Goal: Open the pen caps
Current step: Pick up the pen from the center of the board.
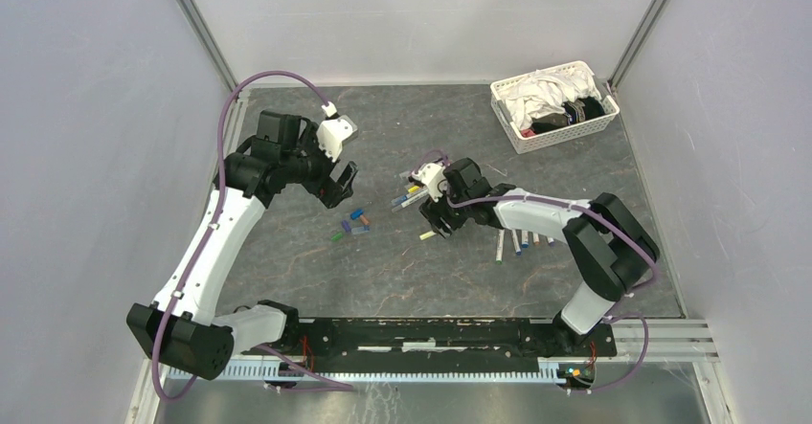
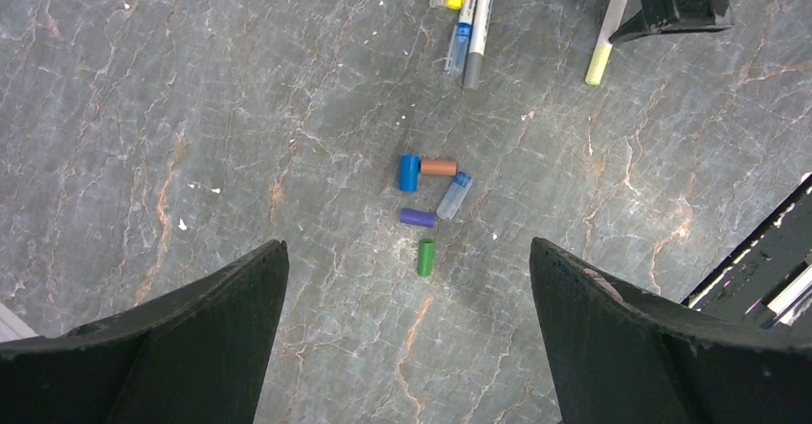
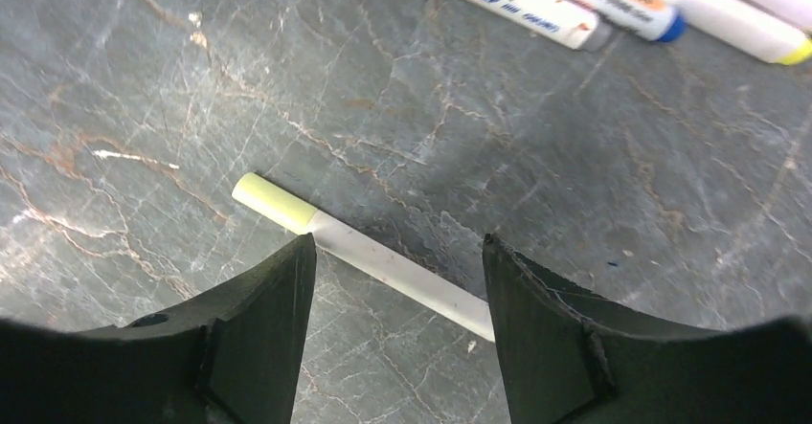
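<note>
While the left fingers hang spread wide above five loose pen caps on the worktop, the right fingers stand apart astride a yellow-capped pen lying flat, gripping nothing. More pens lie just right.

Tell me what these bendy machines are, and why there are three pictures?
They are two robot arms bolted to a grey table. One picture looks down from above. The other two come from small cameras on the wrists. The left gripper hangs open over five loose pen caps, holding nothing. The right gripper is open too, and a pen with a pale yellow end lies on the table between its fingers. More pens lie nearby. A white basket of cloths sits in the far corner.
</note>
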`<state>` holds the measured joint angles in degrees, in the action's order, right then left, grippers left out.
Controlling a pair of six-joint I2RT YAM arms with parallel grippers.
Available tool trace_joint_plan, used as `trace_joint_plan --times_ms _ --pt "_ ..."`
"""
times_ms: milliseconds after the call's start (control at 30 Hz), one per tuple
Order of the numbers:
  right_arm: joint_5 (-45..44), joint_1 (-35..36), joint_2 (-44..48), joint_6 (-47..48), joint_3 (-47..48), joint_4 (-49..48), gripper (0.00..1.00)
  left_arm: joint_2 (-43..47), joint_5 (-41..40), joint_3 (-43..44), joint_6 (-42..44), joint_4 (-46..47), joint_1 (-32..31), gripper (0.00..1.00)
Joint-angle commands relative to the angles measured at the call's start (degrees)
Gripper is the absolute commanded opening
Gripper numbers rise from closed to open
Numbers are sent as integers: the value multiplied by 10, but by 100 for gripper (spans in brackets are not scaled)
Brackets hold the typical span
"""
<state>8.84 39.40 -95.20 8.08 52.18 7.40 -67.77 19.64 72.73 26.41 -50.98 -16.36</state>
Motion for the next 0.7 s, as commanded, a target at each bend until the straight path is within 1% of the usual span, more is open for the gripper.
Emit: trace_joint_plan --times_ms 0,133,267,333,400,467,533,667 --pt "42 0 -32 73 31 19 69 8 14 16 7 -8 3 100" --pt "50 0 -44 83 34 15 68 13 8 16 11 -9 3 100" --pt "43 0 -43 77 13 13 62 16 6 15 16 -11 3 100" --pt "26 1 -33 66 -9 9 56 15 5 16 18 -11 3 100" --pt "-4 1 -26 42 -27 7 43 14 6 16 20 -11 3 100" --pt "-11 3 -19 23 -40 10 32 11 10 16 19 -12 3 100" --pt "-15 9 -10 8 -57 7 28 7 16 19 19 -14 3 100" --pt "-24 14 21 -12 -94 -8 27 1 24 28 23 -26 3 100"
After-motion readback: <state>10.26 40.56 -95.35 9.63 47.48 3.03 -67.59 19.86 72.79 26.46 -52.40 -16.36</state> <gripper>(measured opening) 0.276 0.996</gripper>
